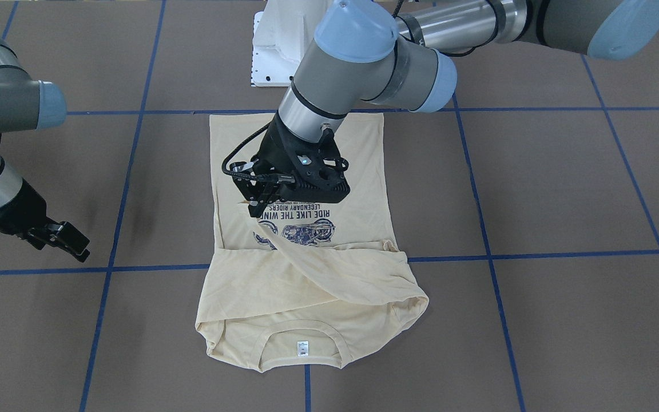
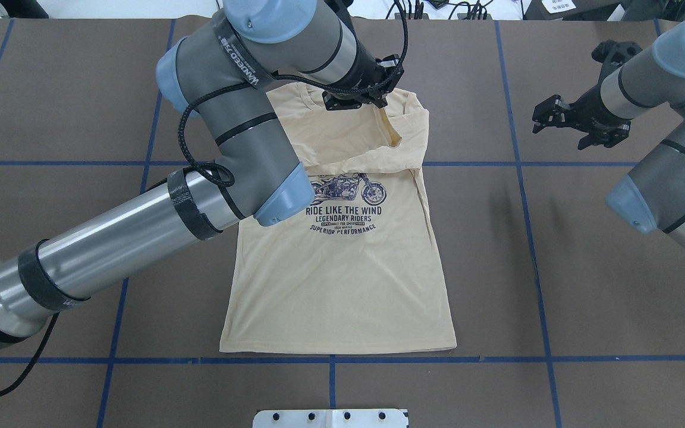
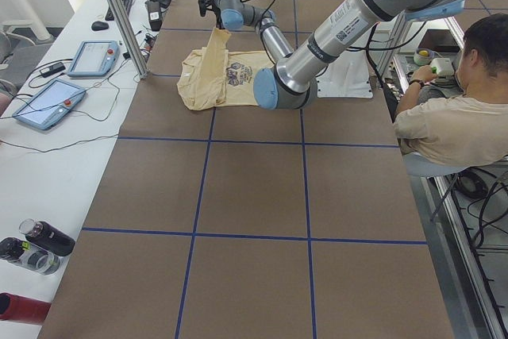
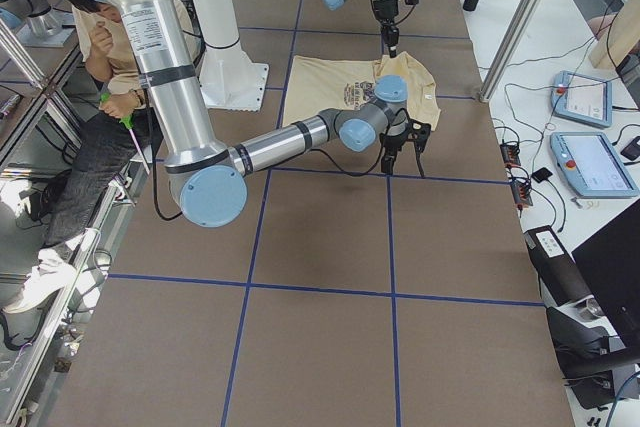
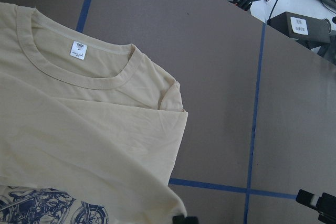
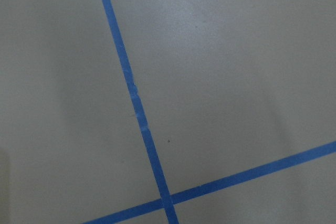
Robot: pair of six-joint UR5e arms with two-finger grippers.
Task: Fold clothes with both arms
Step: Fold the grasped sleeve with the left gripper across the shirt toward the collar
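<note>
The cream-yellow T-shirt [image 2: 342,285] lies print-up on the brown table, hem toward the robot, collar and white neck label [image 1: 302,347] at the far end. One sleeve is folded across the chest [image 1: 284,274]. My left gripper [image 2: 380,100] hovers over the collar end, shut on the cuff of the other sleeve, which rises slanted off the shirt to it [image 1: 252,209]. The left wrist view looks down on the collar [image 5: 79,72]. My right gripper [image 2: 556,122] hangs open and holds nothing, off the shirt's side over bare table [image 1: 26,249]. Its wrist view shows only table and tape.
Blue tape lines [image 2: 330,359] grid the brown table. The white pedestal base [image 1: 275,51] stands just behind the hem. A seated person [image 3: 452,117] is beside the robot. Control tablets [image 3: 48,101] and bottles [image 3: 32,248] lie on the white side bench.
</note>
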